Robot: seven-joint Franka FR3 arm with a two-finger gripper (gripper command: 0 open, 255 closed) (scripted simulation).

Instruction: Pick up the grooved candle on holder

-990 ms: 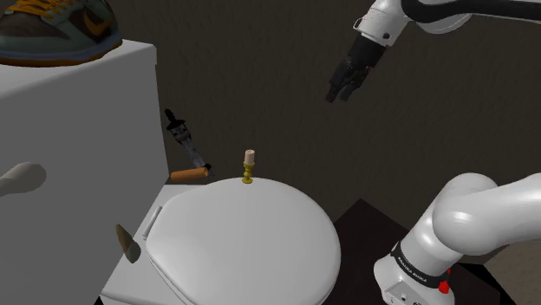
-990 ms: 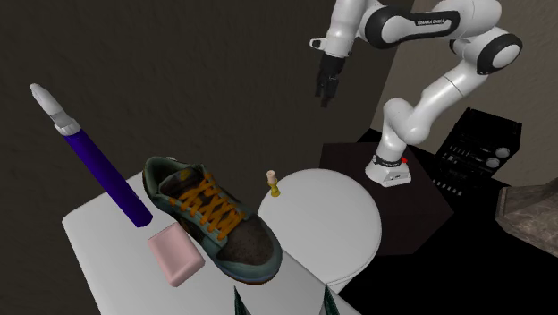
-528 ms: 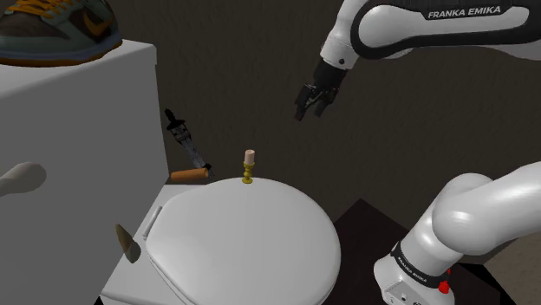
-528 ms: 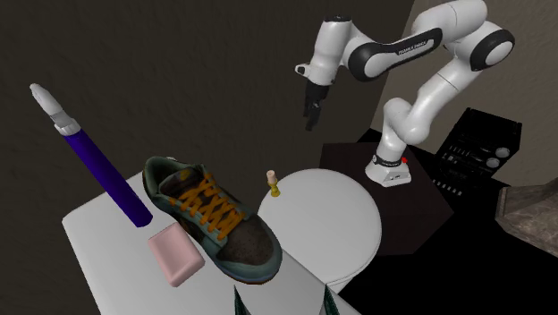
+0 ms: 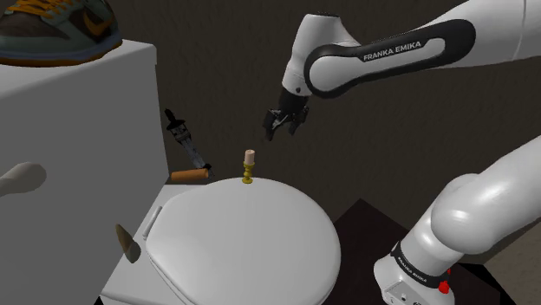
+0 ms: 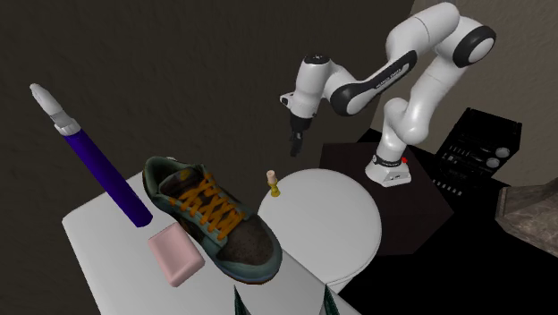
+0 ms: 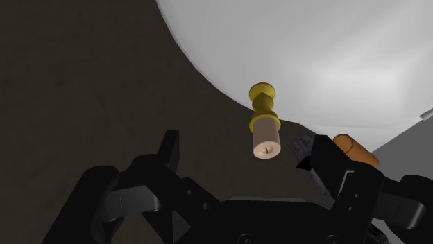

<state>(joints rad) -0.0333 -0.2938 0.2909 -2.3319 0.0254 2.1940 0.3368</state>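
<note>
Both fingers of my end effector [image 7: 243, 147] stand wide apart and grip nothing. In the wrist view the grooved candle [image 7: 266, 132] shows in the gap between them, farther off and touching neither finger. It is a pale stub on a golden, knobbed holder, standing at the very edge of the white toilet lid [image 7: 333, 55]. Close by one finger lies an orange cylinder [image 7: 355, 151].

In the shoulder view my end effector [image 5: 274, 133] hangs in the upper middle of the frame, pointing down and leftward. It is above the candle [image 5: 250, 165], a little to its right, and apart from it. The candle stands upright on the far rim of the lid [image 5: 251, 251], near the frame's centre. To its left lies the orange cylinder [image 5: 189, 174], with a dark tool [image 5: 184, 139] slanted just above it, beside a raised white surface [image 5: 87, 121]. A shoe [image 5: 56, 30] rests on that surface in the upper left corner.

In the second exterior view my end effector [image 6: 294, 146] sits above centre, over the candle [image 6: 273, 182] and slightly right. At lower left the shoe [image 6: 215, 219], with orange laces, lies on the white surface [image 6: 98, 233] beside a pink block [image 6: 174, 255] and a purple tube [image 6: 103, 170].
</note>
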